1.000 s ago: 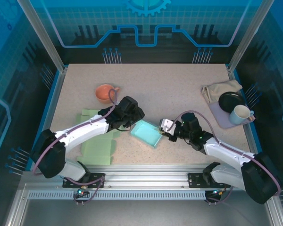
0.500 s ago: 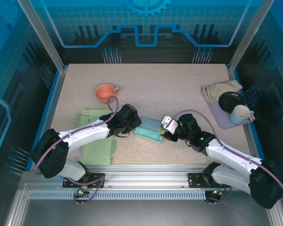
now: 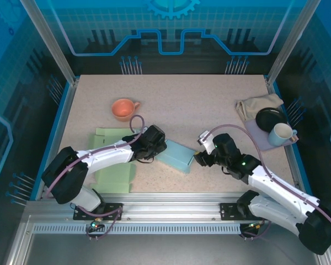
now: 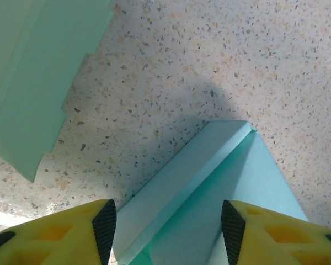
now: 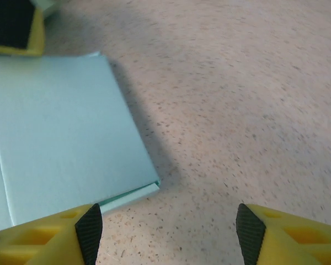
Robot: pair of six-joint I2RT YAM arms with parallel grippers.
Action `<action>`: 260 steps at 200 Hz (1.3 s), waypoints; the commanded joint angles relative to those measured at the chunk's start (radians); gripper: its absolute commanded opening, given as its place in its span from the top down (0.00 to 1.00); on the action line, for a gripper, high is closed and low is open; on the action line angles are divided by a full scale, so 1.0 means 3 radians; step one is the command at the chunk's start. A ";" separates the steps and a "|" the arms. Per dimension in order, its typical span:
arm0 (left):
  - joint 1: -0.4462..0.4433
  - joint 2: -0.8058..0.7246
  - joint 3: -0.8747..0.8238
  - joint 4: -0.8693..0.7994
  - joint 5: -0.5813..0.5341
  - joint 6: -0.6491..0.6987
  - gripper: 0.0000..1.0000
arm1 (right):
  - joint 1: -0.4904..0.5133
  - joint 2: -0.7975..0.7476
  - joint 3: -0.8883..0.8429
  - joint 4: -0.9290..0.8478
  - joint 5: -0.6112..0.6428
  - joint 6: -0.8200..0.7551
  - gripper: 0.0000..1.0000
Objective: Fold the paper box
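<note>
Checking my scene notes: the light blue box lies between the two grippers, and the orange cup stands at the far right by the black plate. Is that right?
One slip. The box does lie between the left gripper and right gripper, but the orange cup stands at the left, far from the black plate, as the top view shows.

The top external camera looks down from above and behind the arm bases, far enough off to take in the whole table (image 3: 209,99). Each wrist camera hangs close over the tabletop, looking down past the left gripper (image 4: 168,215) or the right gripper (image 5: 168,221). All three views share the paper box (image 3: 175,155) (image 4: 209,187) (image 5: 55,138) at the table's near middle.
</note>
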 commanded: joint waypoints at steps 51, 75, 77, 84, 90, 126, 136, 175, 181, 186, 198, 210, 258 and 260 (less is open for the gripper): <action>-0.0119 0.0194 0.0180 -0.0256 -0.0286 -0.0029 0.38 | 0.0036 0.0393 0.0368 -0.0461 0.0341 0.1993 0.11; -0.0125 0.0262 0.0200 -0.0292 -0.0293 0.0007 0.36 | 0.0046 0.0732 0.0424 -0.0447 0.0273 0.2438 0.11; -0.0128 0.0267 0.0200 -0.0290 -0.0292 0.0013 0.36 | 0.0050 0.0766 0.0428 -0.0447 0.0272 0.2461 0.11; -0.0128 0.0279 0.0195 -0.0281 -0.0283 0.0018 0.36 | 0.0061 0.0864 0.0447 -0.0446 0.0267 0.2523 0.11; -0.0133 0.0284 0.0187 -0.0278 -0.0275 0.0030 0.36 | 0.0071 0.0956 0.0454 -0.0447 0.0269 0.2565 0.11; -0.0141 0.0290 0.0127 -0.0286 -0.0326 0.0066 0.36 | 0.0172 0.1353 0.0404 -0.0288 0.0357 0.2657 0.13; -0.0143 0.0290 0.0107 -0.0269 -0.0337 0.0077 0.36 | 0.0182 0.1478 0.0418 -0.0240 0.0322 0.2646 0.14; -0.0141 0.0356 0.0038 -0.0183 -0.0317 0.0122 0.36 | 0.0195 0.1828 0.0472 -0.0060 0.0291 0.2550 0.22; -0.0140 0.0376 0.0038 -0.0178 -0.0321 0.0134 0.36 | 0.0190 0.1864 0.0504 -0.0074 0.0357 0.2527 0.21; -0.0143 0.0390 0.0045 -0.0170 -0.0335 0.0149 0.36 | 0.0180 0.1895 0.0536 -0.0092 0.0403 0.2498 0.22; -0.0141 0.0437 0.0064 -0.0156 -0.0357 0.0208 0.36 | 0.0142 0.1975 0.0638 -0.0146 0.0464 0.2415 0.22; -0.0129 0.0484 0.0118 -0.0179 -0.0380 0.0273 0.35 | 0.0105 0.2033 0.0733 -0.0175 0.0518 0.2331 0.22; -0.0099 0.0503 0.0273 -0.0378 -0.0566 0.0467 0.30 | 0.0021 0.2037 0.0895 -0.0197 0.0469 0.2275 0.22; -0.0098 0.0500 0.0272 -0.0375 -0.0571 0.0473 0.30 | 0.0021 0.2028 0.0898 -0.0197 0.0454 0.2282 0.22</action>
